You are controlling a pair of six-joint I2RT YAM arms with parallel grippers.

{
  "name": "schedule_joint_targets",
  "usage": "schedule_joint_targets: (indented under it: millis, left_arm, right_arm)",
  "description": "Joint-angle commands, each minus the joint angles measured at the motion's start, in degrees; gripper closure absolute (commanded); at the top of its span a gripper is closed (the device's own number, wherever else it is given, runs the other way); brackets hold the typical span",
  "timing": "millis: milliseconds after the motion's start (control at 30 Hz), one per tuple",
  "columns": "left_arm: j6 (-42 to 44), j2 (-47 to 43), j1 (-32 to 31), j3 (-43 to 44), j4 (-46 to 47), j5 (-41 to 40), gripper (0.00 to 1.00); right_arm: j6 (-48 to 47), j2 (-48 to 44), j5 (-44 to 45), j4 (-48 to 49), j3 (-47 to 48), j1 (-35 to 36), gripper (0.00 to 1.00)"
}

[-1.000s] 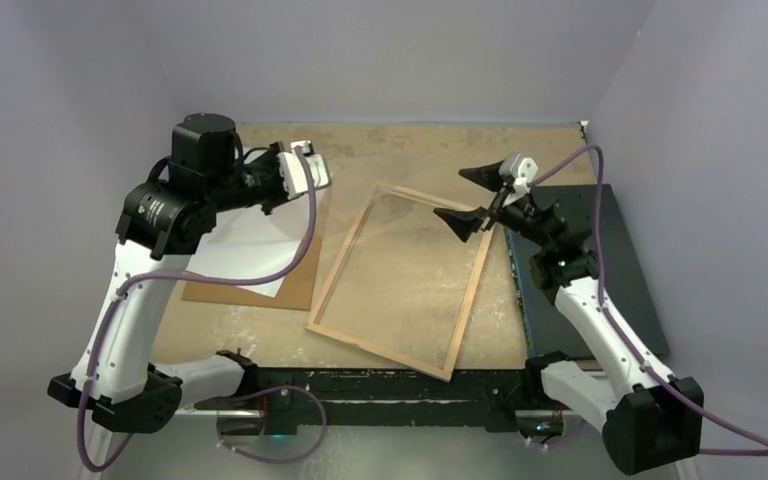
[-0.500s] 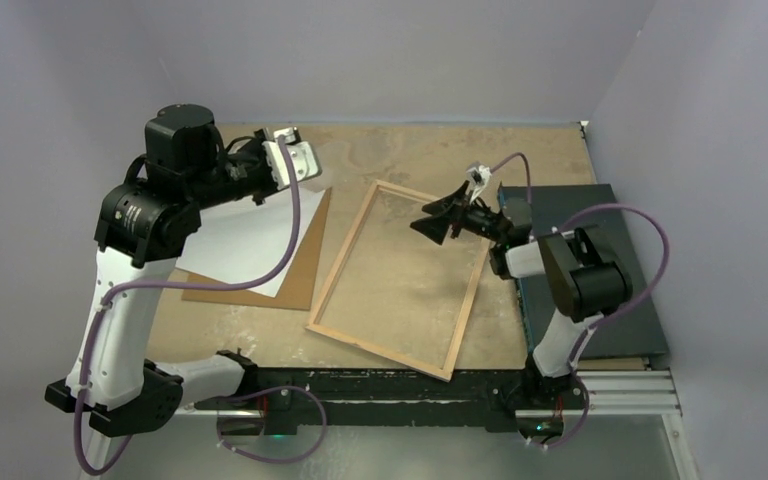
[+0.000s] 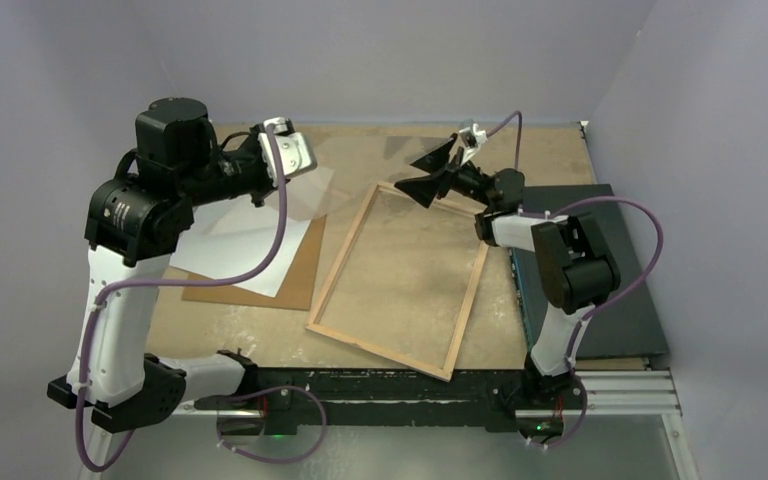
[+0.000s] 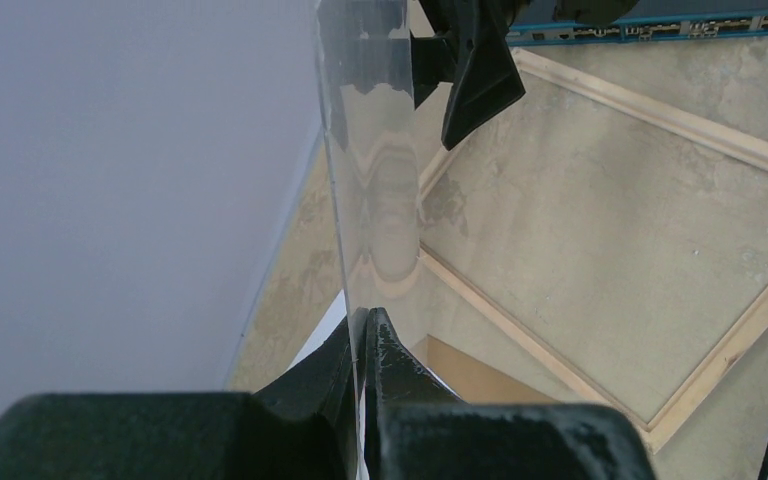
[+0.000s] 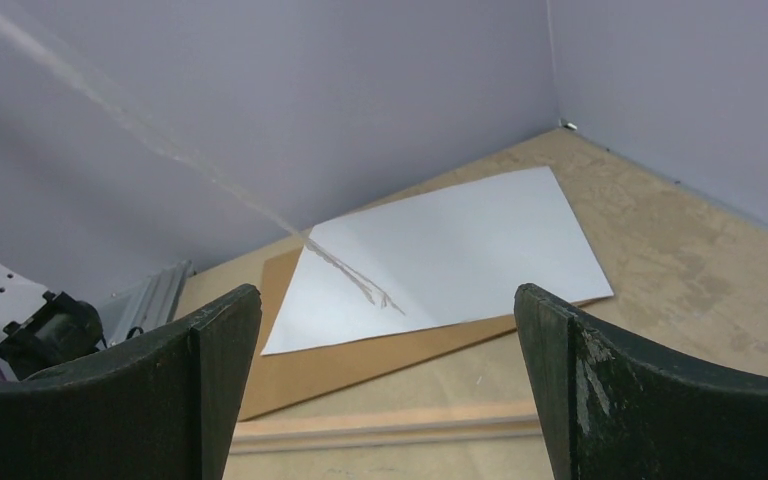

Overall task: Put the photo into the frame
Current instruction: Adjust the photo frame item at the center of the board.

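The photo (image 3: 245, 255) lies white back up on a brown backing board (image 3: 292, 285) at the left, also seen as the photo (image 5: 440, 245) in the right wrist view. The frame (image 3: 380, 350) lies wood side up in the middle, with bare table inside it. My left gripper (image 3: 310, 170) is raised at the back left, shut on the edge of a clear sheet (image 4: 375, 150), its fingers (image 4: 400, 370) pinched together. The sheet hangs in the air towards the right gripper. My right gripper (image 3: 407, 174) hovers open over the frame's far corner, nothing between its fingers (image 5: 560, 340).
A dark mat (image 3: 615, 270) lies along the right side under the right arm. The grey back wall and side walls stand close around the table. The frame's far rail (image 5: 390, 425) runs just below the right gripper.
The left gripper rose, lifting the clear sheet higher. The right gripper swung from over the frame's right side to its far corner, still open.
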Motion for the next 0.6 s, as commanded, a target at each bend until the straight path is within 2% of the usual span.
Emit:
schedule_joint_targets:
  millis: [0,367,567]
  left_arm:
    - [-2.7,0.3,0.0,3.6,1.2,2.4,1.00]
    - [-4.8,0.6,0.0,5.8,2.9,1.9,1.00]
    - [-5.9,-0.4,0.0,5.2,5.3,0.9,1.00]
  right_arm:
    - [0.1,-3.0,-0.5,35.5,3.1,0.3,0.01]
    - [2.2,-5.5,-0.7,35.5,9.0,2.6,0.04]
    - [4.1,-9.5,-1.7,35.5,8.1,2.6,0.15]
